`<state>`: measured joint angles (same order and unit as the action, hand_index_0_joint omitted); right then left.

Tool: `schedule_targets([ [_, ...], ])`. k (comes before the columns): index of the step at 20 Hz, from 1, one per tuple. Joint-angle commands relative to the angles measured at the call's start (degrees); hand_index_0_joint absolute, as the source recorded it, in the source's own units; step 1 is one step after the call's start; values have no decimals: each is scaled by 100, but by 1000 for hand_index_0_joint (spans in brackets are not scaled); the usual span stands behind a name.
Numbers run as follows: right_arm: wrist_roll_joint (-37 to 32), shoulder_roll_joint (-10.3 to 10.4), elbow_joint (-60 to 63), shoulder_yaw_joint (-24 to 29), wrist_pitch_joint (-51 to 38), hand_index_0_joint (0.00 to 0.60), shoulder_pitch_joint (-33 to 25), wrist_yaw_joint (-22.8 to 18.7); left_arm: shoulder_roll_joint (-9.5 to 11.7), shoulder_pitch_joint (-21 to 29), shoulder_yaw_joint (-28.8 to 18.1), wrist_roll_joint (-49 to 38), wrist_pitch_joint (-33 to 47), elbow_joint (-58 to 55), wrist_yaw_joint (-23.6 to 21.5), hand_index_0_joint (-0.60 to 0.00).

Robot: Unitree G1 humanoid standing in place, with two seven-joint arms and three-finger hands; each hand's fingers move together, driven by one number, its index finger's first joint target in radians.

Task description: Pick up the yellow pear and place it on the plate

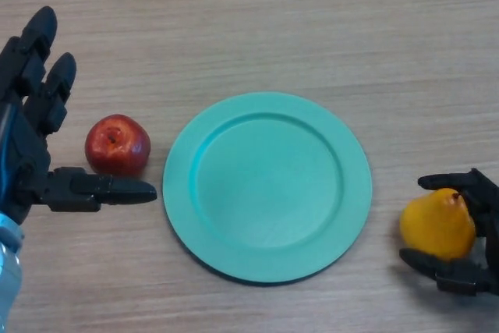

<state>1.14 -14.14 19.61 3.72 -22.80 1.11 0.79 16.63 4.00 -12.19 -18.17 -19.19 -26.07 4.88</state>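
Observation:
The yellow pear point(437, 224) lies on the table at the right edge, just right of the teal plate point(267, 185). My right hand point(477, 235) is curled round the pear, with fingers above it and the thumb below it. The plate sits in the middle of the table with nothing on it. My left hand point(31, 138) is open at the far left, fingers pointing away and thumb stretched toward the plate.
A red apple point(118, 144) rests on the wooden table between my left hand and the plate's left rim, just above the left thumb.

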Motion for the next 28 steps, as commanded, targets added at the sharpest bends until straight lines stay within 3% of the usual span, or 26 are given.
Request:
schedule_targets([
  [1,-434,-138,-863,487,-83,600,-49,22,192,163,-340,-145,540,-359,-24,0],
  [7,-1083,83,-2445,138,1573,600,-364,214,171,146,-301,-232,450,-368,-12,0],
  [12,-1256,300,-2245,-568,1369,600,-1092,100,169,236,-203,-123,560,-297,-21,0],
  [18,-1666,325,-1231,-1952,660,600,-1754,-626,164,229,-220,-130,621,-244,0,0],
  [21,-1237,325,-322,-2628,254,600,-2048,-1446,189,172,-337,-218,577,-287,19,0],
  [24,-956,325,318,-3016,136,600,-2189,-1876,212,160,-440,-333,499,-328,-26,0],
  [28,-654,325,685,-3273,363,600,-2076,-1921,235,66,-508,-383,397,-456,-24,0],
])
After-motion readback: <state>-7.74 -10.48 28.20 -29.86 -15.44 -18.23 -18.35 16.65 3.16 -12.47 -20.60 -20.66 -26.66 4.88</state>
